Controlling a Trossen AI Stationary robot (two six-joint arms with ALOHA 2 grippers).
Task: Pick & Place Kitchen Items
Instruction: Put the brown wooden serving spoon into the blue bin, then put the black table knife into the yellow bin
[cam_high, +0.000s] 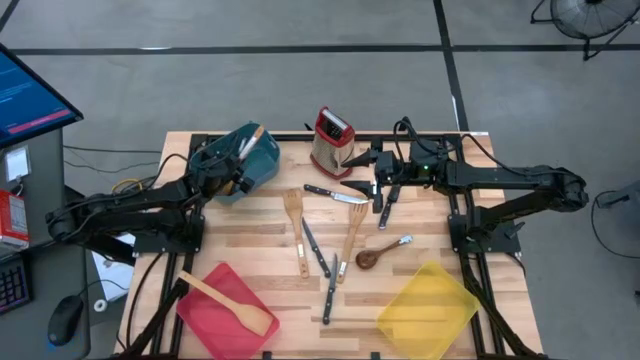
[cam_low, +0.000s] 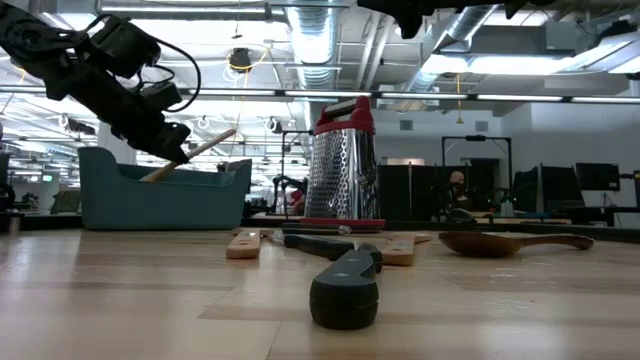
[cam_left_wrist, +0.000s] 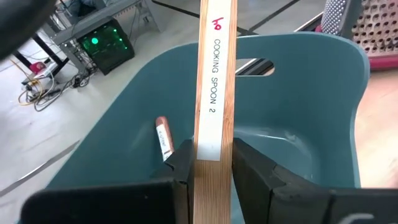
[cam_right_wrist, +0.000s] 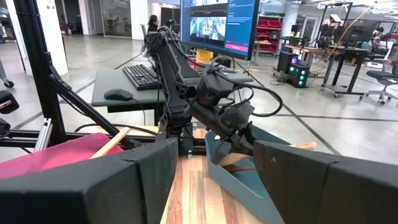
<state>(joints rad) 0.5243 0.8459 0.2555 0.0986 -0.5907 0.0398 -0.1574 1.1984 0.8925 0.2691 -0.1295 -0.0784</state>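
My left gripper (cam_left_wrist: 211, 163) is shut on a light wooden spoon (cam_left_wrist: 216, 68) labelled "COOKING SPOON 2", over the teal bin (cam_high: 250, 165) at the table's far left. In the low view the spoon (cam_low: 205, 147) slants, one end dipping behind the bin's wall (cam_low: 160, 200). Another utensil (cam_left_wrist: 163, 138) lies inside the bin. My right gripper (cam_right_wrist: 214, 158) stands open and level, high over the table's far middle, holding nothing. Wooden spatulas (cam_high: 295, 210), knives (cam_high: 318, 250) and a dark wooden spoon (cam_high: 372, 257) lie flat on the table's middle. My left gripper pinches the spoon's flat handle (cam_left_wrist: 214, 152) between its two fingers, which lie across it on its two narrow edges. The fingers come slanting down from the table's left. The spoon is tilted, its far end (cam_low: 232, 133) raised over the bin and its lower end (cam_low: 152, 175) down at the bin's rim.
A red-topped steel grater (cam_high: 332, 143) stands at the far middle. A red bin (cam_high: 205, 320) with a wooden spoon (cam_high: 235, 303) in it sits near left, a yellow bin (cam_high: 428, 310) near right. A knife handle (cam_low: 345, 290) lies close to the low camera.
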